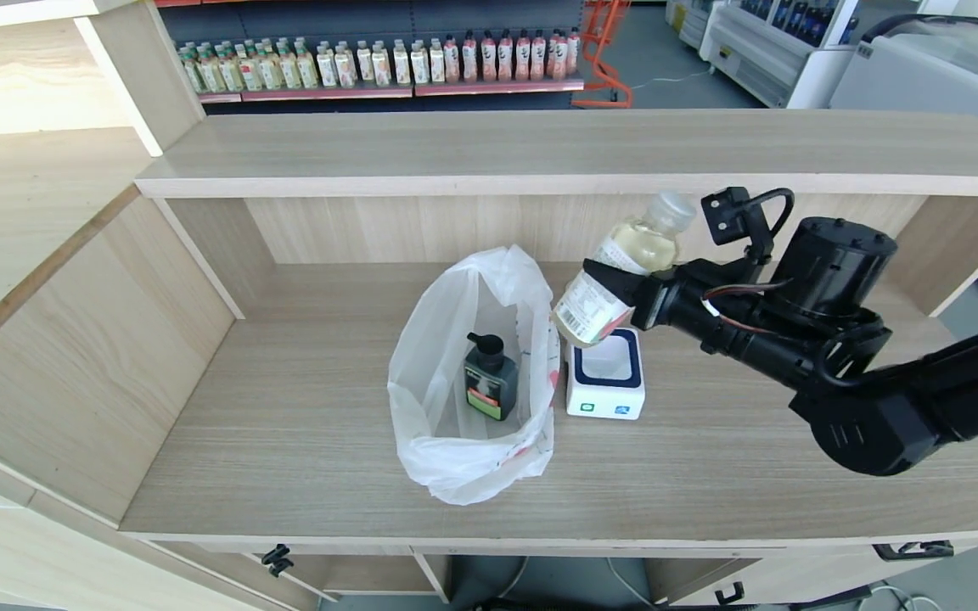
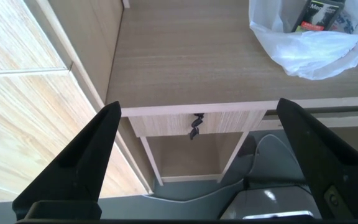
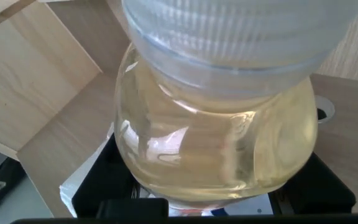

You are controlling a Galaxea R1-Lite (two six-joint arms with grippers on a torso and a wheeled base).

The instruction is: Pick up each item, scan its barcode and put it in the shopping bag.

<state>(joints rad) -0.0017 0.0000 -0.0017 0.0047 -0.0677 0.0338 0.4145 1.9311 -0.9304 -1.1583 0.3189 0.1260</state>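
Here the tilted bottle (image 1: 635,251) sits clamped within the right tool (image 1: 615,293).

Three views around a pale wood-grain counter (image 1: 285,441).
The head view looks forward and down from above the near edge, over the whole top. The left wrist view sits outside the near edge, sharing the white plastic shopping bag (image 2: 309,56) with it. The right wrist view presses close on a clear bottle of yellowish liquid (image 3: 216,143).
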